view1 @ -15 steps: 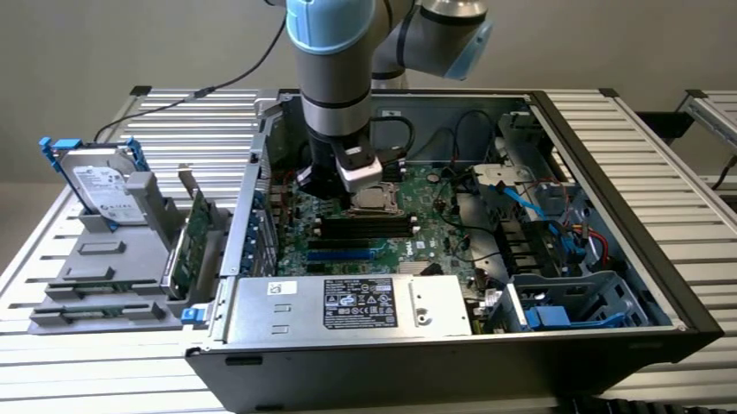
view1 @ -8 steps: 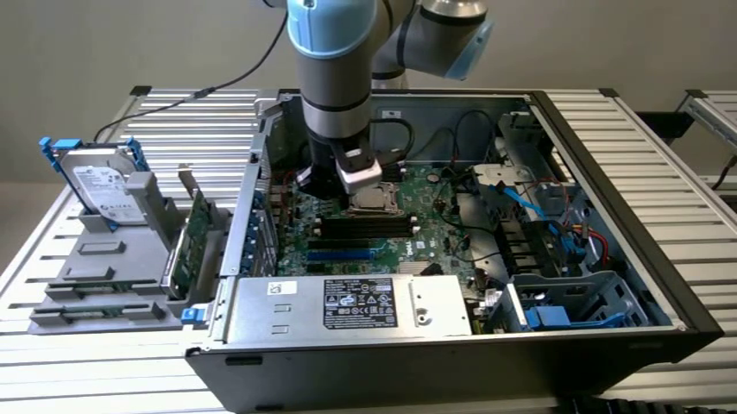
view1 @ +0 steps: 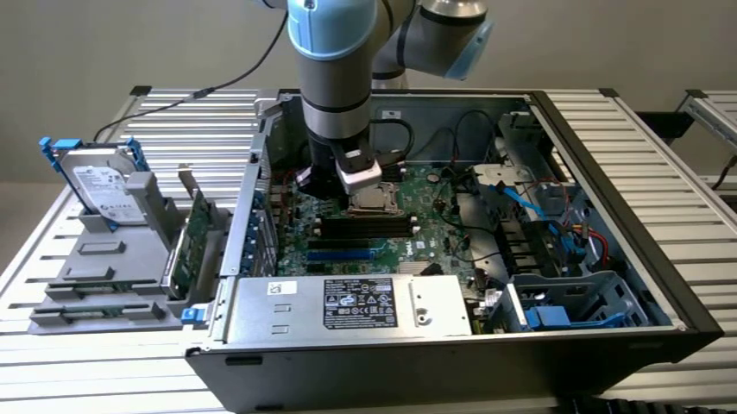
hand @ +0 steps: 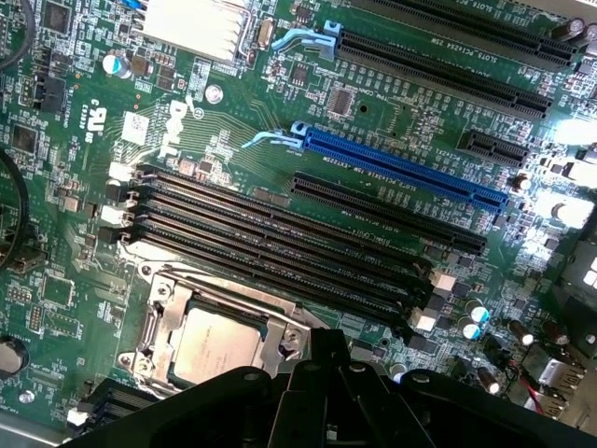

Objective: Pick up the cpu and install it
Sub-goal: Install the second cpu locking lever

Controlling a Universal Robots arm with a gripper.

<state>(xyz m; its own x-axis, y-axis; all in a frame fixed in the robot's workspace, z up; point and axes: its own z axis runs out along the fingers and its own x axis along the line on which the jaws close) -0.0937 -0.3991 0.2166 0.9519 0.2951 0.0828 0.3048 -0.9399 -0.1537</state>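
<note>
The cpu (hand: 216, 341), a small square chip with a silvery-grey top, lies flat inside the metal socket frame (hand: 157, 313) on the green motherboard (hand: 233, 121). My gripper (hand: 326, 355) hangs just beside the socket, with its dark body covering one edge of the frame. It is shut with nothing in it. In the exterior view the gripper (view1: 366, 191) is lowered into the open computer case (view1: 622, 216), just left of the socket frame (view1: 378, 205).
Black memory slots (hand: 280, 243) and a blue expansion slot (hand: 401, 168) run alongside the socket. A silver power supply (view1: 345, 306) fills the case's near side, and cables and drive bays (view1: 564, 302) fill the exterior view's right. A hard drive (view1: 103, 185) stands on a grey fixture outside.
</note>
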